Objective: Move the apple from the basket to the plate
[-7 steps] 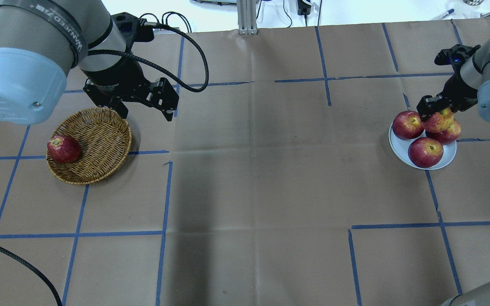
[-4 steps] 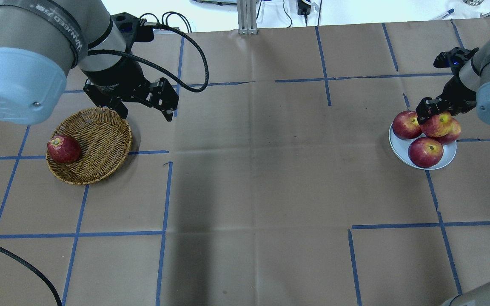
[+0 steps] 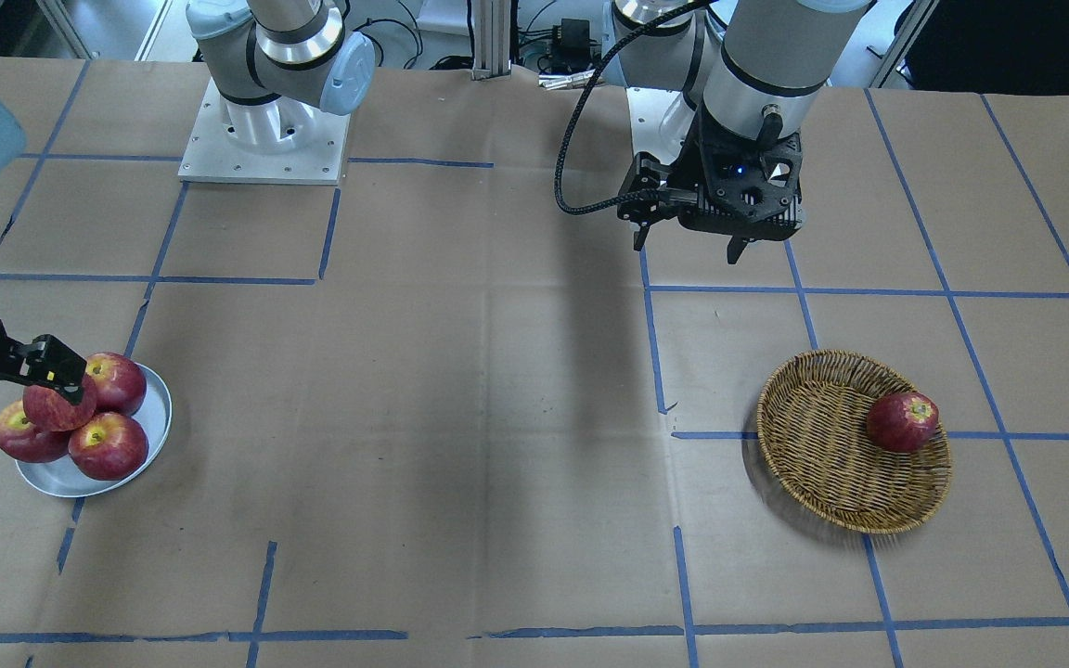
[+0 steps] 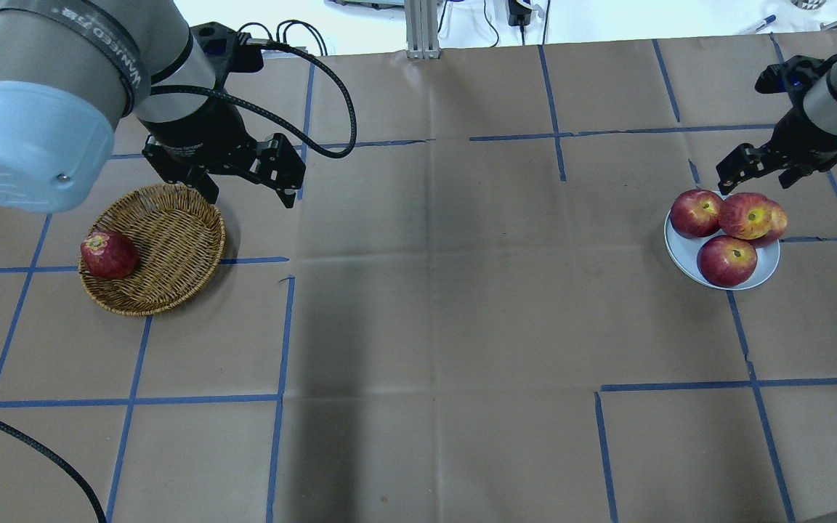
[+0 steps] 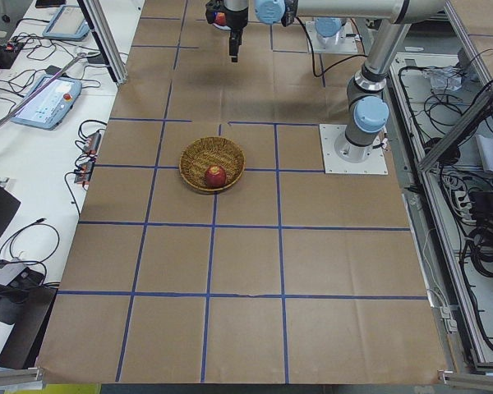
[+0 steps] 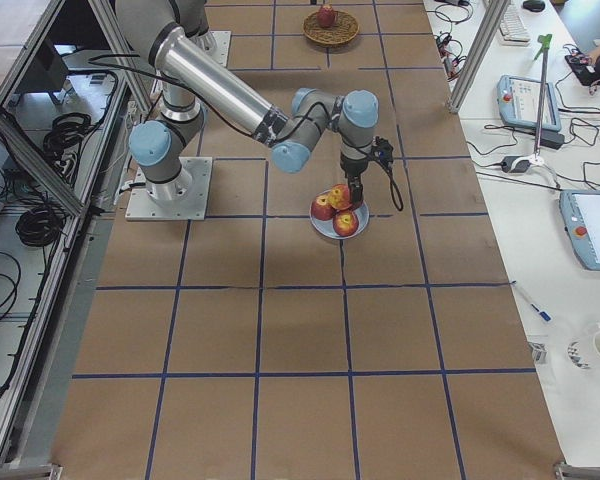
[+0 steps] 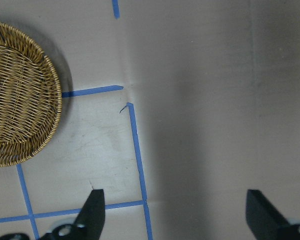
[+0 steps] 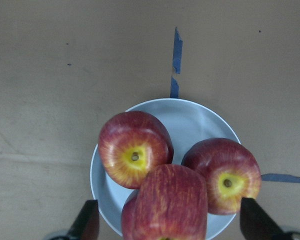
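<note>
The streaked pinkish-red apple (image 4: 745,216) rests on top of three glossy dark-red apples on the silvery plate (image 4: 689,253). In the right wrist view the apple (image 8: 169,202) lies below and between the spread fingers, with no contact seen. My right gripper (image 4: 756,176) is open and empty, just above and behind the pile. The wicker basket (image 4: 171,240) at the left holds one darker deep-red apple (image 4: 108,255). My left gripper (image 4: 250,190) is open and empty, raised over the table beside the basket's far right rim.
Blue tape lines cross the brown paper table cover (image 4: 426,290). The robot bases and a metal post (image 3: 488,37) stand at the table's robot side. The left wrist view shows the basket (image 7: 20,95) at its left edge.
My right gripper was shut on the streaked apple over the plate. It has let go and drawn up and back, leaving the apple on the pile. The left arm has not moved.
</note>
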Robot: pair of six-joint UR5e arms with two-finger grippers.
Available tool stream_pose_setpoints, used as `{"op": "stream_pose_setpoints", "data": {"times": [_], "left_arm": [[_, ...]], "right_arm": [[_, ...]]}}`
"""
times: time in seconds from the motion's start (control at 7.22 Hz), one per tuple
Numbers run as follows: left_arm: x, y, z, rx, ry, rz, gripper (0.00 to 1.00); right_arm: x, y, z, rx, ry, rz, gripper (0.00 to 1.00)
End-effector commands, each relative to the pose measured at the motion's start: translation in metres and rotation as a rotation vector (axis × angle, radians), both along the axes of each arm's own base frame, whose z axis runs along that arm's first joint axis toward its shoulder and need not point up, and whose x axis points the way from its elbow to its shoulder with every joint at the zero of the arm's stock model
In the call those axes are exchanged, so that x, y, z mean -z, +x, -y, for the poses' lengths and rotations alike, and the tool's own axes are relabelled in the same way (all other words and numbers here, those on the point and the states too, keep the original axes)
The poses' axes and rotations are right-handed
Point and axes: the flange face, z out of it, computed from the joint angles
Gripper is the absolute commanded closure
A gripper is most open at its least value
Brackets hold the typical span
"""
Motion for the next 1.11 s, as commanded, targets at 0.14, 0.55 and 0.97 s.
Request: {"op": "stream_pose_setpoints", "data": {"times": [0.14,0.55,0.97], "left_arm": [[-0.001,0.000,0.000,0.000,-0.001,0.000,0.01],[-0.001,0.000,-0.001,0.000,0.000,0.000,0.01],[-0.001,0.000,-0.001,0.000,0.000,0.002,0.01]], "right_arm": [[-0.108,0.086,-0.020,0.019,0.066,0.019,0.00],[-0.144,0.188,-0.062,0.115,0.089,0.022,0.00],[-0.150,0.237,-0.082,0.136,0.082,-0.003,0.00]]}}
